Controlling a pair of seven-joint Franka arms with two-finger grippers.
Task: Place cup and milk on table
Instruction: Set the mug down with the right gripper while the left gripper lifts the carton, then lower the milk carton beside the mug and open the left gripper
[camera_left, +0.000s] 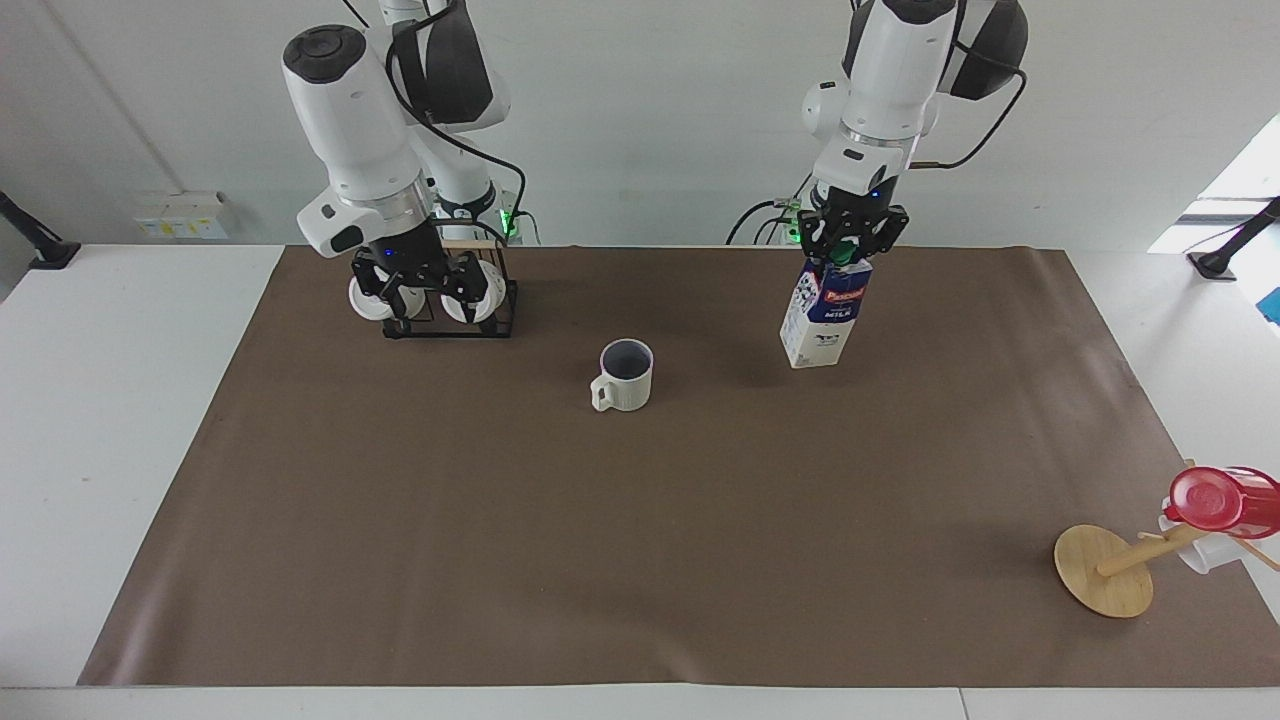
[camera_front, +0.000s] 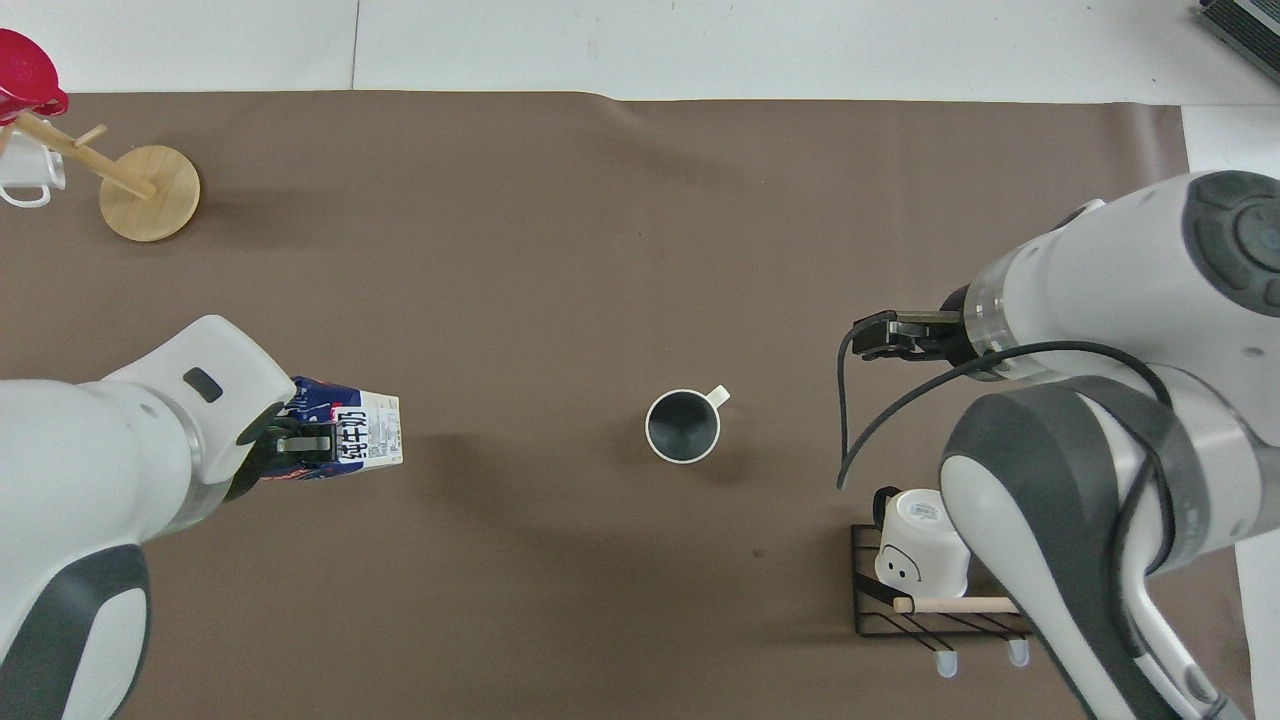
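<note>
The cup (camera_left: 624, 374) stands upright on the brown sheet of the worktop (camera_left: 640, 560), near the sheet's middle and nearer the robots than most of its bare surface, with nothing touching it; in the facing view its loop handle points to about 8 o'clock, in the overhead view (camera_front: 683, 425) to about 2 o'clock, and only the overhead view looks straight down into its dark inside. The left hand (camera_left: 847, 244) is clenched on the top of the milk (camera_left: 825, 316), at the green cap. The facing view shows the carton tilted, its base swung toward 7 o'clock, with a shadow on the sheet beside it; whether the base touches the sheet cannot be told. On that face the red label reads "Pascual" and small print below reads "MILK". The overhead view shows the carton (camera_front: 350, 444) foreshortened, with bold Chinese characters on a white side panel, and the left hand (camera_front: 300, 444) at its top. The right hand (camera_left: 423, 287) hangs with its fingers spread and grasping nothing high in front of the black wire rack (camera_left: 448, 305) that holds two white mugs (camera_left: 470, 296), at 10 o'clock from the cup in the facing view. The overhead view shows only one mug (camera_front: 922, 541), the arm covering the rest. A wooden disc stand (camera_left: 1103, 570) with a red cup (camera_left: 1216, 498) sits near the sheet's corner farthest from the robots, toward the left arm's end.
</note>
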